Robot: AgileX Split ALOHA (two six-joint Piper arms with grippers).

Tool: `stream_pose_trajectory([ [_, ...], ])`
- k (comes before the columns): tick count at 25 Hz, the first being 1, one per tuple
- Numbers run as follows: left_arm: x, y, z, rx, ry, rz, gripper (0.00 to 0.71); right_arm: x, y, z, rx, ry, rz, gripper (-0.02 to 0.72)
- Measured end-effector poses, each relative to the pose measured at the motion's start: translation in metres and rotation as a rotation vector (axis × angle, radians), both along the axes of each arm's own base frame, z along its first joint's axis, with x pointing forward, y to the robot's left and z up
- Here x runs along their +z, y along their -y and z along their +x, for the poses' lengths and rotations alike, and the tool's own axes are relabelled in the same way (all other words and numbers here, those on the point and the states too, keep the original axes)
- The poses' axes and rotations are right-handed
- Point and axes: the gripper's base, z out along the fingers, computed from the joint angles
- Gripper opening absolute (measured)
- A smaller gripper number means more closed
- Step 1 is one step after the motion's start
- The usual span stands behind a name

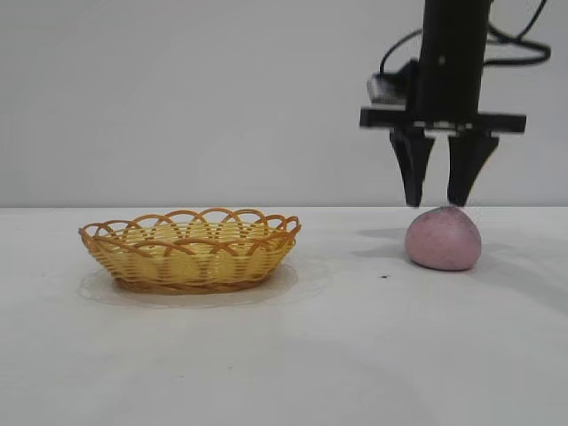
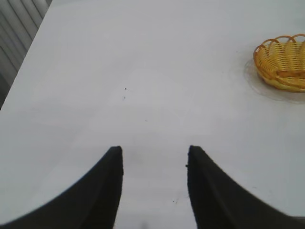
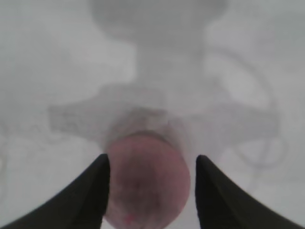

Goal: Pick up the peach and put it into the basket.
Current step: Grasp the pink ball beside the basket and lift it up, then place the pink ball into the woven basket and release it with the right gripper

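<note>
Hovering fingers-apart above the peach [image 1: 443, 238], right gripper [image 1: 438, 202]; basket [image 1: 190, 250] well aside.

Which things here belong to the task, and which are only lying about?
Belong to the task:
- peach, on the table
- basket, empty
- right gripper, open just above the peach

Only there:
- table
- left gripper, open over bare table
</note>
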Motion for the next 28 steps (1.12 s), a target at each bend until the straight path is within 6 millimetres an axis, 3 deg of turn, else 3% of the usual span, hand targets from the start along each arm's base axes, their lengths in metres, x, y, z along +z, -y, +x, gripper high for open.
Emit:
stream_pose_trajectory([
  [4, 0.0, 0.0, 0.0, 0.0, 0.0, 0.0, 0.273, -0.007, -0.008, -0.003, 0.033, -0.012, -0.02, 0.062],
  [6, 0.0, 0.0, 0.0, 0.0, 0.0, 0.0, 0.273, -0.007, -0.012, -0.005, 0.058, -0.009, -0.025, 0.0],
  [8, 0.0, 0.0, 0.0, 0.0, 0.0, 0.0, 0.273, -0.002, -0.017, -0.008, 0.076, 0.003, -0.023, 0.0],
  [11, 0.0, 0.0, 0.0, -0.001, 0.001, 0.0, 0.273, 0.028, -0.031, -0.016, 0.117, 0.075, -0.003, 0.0],
  [16, 0.0, 0.0, 0.0, -0.001, 0.001, 0.0, 0.273, 0.111, -0.077, -0.051, 0.228, 0.313, 0.11, 0.0],
  [18, 0.0, 0.0, 0.0, -0.001, 0.001, 0.001, 0.273, 0.123, -0.101, -0.069, 0.29, 0.339, 0.145, 0.0],
  [20, 0.0, 0.0, 0.0, -0.001, 0.001, 0.001, 0.273, 0.119, -0.124, -0.083, 0.345, 0.332, 0.163, 0.0],
  [24, 0.0, 0.0, 0.0, -0.001, 0.001, 0.001, 0.273, 0.087, -0.165, -0.101, 0.435, 0.279, 0.159, 0.0],
  [28, 0.0, 0.0, 0.0, -0.001, 0.001, 0.001, 0.273, 0.054, -0.187, -0.108, 0.478, 0.243, 0.149, 0.0],
])
